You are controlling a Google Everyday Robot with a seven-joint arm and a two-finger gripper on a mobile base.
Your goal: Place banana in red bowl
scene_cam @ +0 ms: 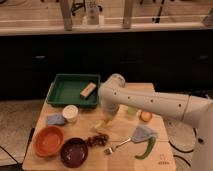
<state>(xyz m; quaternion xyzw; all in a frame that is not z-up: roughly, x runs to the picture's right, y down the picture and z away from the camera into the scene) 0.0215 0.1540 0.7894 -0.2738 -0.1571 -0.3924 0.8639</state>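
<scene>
The larger bowl (49,141) sat front-left on the worktop (165,156). Going off that: smaller bowl (74,151) just to its right, cup (70,113) and tray (67,93) behind it, banana (101,124) further right, gripper (106,120) down right over the banana, fork (117,146) and pepper (145,150) way off right.
</scene>
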